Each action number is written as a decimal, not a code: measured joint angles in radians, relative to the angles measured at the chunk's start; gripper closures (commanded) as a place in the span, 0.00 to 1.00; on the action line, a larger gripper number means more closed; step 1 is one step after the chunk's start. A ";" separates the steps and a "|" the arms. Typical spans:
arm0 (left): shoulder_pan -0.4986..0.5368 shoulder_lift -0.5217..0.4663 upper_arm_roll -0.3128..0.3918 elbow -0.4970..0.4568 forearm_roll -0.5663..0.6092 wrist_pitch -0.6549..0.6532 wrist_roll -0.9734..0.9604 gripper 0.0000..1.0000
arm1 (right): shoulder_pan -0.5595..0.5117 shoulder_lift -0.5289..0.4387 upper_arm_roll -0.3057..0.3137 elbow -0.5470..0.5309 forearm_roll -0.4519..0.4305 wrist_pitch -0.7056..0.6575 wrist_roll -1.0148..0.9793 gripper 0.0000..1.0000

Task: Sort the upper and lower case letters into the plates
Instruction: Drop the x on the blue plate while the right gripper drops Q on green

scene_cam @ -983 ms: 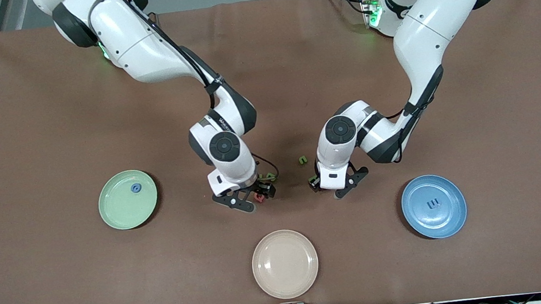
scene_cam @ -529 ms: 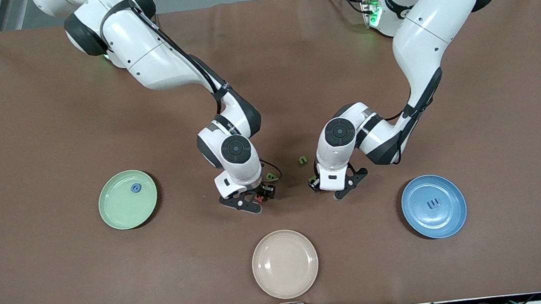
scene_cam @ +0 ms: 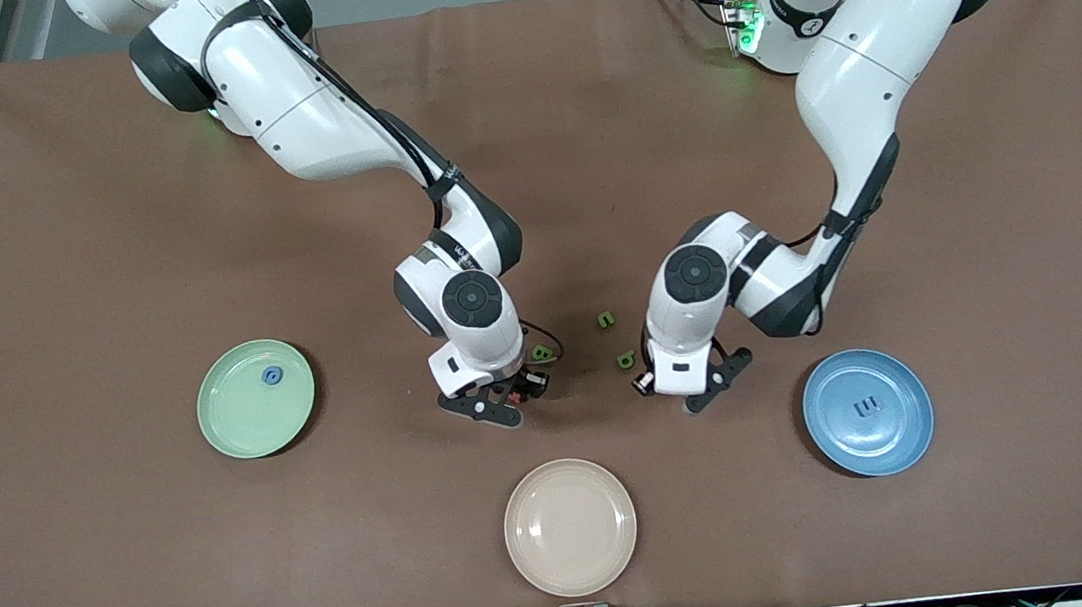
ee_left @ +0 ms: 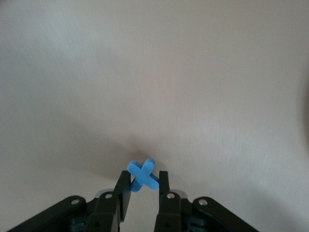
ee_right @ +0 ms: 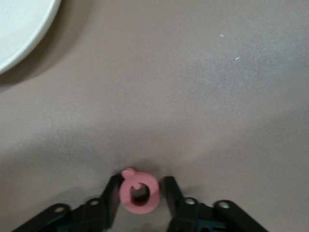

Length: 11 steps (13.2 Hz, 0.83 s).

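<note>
A blue x (ee_left: 143,175) and pink Q (ee_right: 139,191) are shown over brown cloth (scene_cam: 93,250); plates are seen in mint (scene_cam: 237,426), blue (scene_cam: 896,382) and beige (scene_cam: 571,527).

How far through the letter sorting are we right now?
Two letters are sorted: the blue G in the green plate and the blue m in the blue plate. In hand: left gripper holds the x, right gripper the pink Q. Four green letters lie loose.
</note>
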 measured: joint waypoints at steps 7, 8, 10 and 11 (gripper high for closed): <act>0.220 -0.028 -0.012 0.073 0.000 -0.155 0.472 0.99 | -0.213 -0.158 0.011 -0.184 0.000 -0.036 -0.291 1.00; 0.261 -0.028 -0.021 0.066 0.000 -0.161 0.543 0.99 | -0.275 -0.221 0.026 -0.250 0.000 -0.043 -0.378 1.00; 0.345 -0.036 -0.039 0.038 0.000 -0.165 0.689 0.86 | -0.395 -0.340 0.050 -0.389 0.001 -0.050 -0.553 1.00; 0.387 -0.041 -0.046 0.018 0.000 -0.167 0.757 0.61 | -0.447 -0.392 0.056 -0.455 0.004 -0.050 -0.632 1.00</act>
